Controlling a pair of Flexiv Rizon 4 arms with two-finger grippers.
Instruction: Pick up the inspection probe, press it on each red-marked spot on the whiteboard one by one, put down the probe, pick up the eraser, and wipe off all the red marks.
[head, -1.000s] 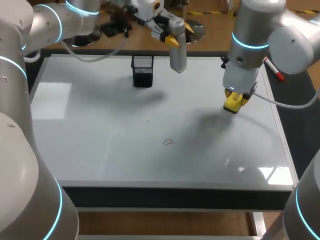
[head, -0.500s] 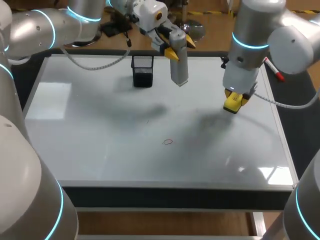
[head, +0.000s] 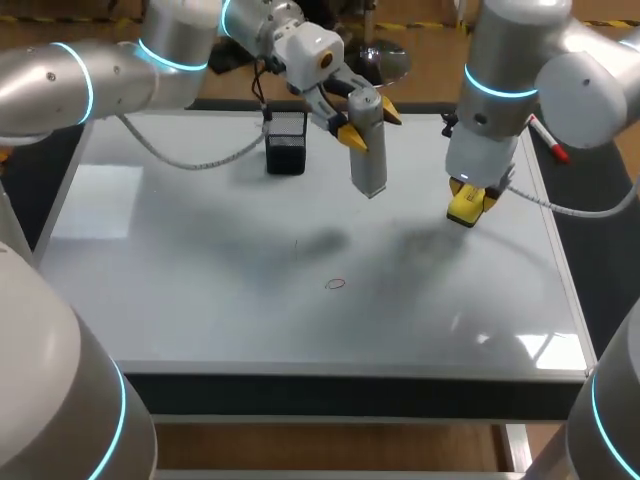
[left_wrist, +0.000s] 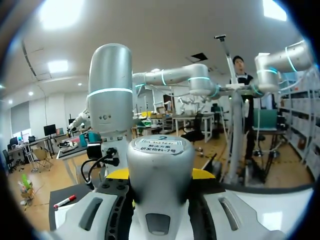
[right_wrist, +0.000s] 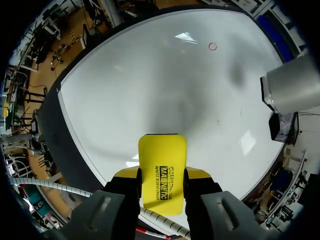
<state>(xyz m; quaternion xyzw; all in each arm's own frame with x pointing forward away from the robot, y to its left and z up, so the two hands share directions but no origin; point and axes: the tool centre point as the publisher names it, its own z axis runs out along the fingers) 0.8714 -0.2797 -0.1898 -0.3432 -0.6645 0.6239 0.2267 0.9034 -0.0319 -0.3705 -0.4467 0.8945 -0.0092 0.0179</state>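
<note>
**Probe and eraser both held above the whiteboard**

A white whiteboard (head: 180, 300) covers the tabletop, glossy, with soft shadows across its middle. The left arm (head: 100, 75) comes in over the far left corner and reaches past the far edge's middle. The right arm (head: 500, 60) stands over the far right part of the board, its wrist pointing down.

The left gripper (head: 366, 122) is clamped on the probe (head: 368, 150), a silver cylinder gripped near its top from two sides. The probe hangs nearly upright, its lower end clear of the surface, over the far middle of the board. A black mesh cup (head: 285, 142) stands near the far edge, beside the probe on the side of the left edge.

The right gripper (right_wrist: 161, 176) holds the yellow eraser (right_wrist: 161, 155) squeezed between its two fingers. The eraser is lifted off the board, near the right edge and closer to the far edge than the near one.

A red-capped marker (head: 548, 140) lies along the right edge near the far corner, partly hidden by the right arm.

One red mark (head: 336, 284), a small ring, sits near the board's middle, apart from both tools.
</note>
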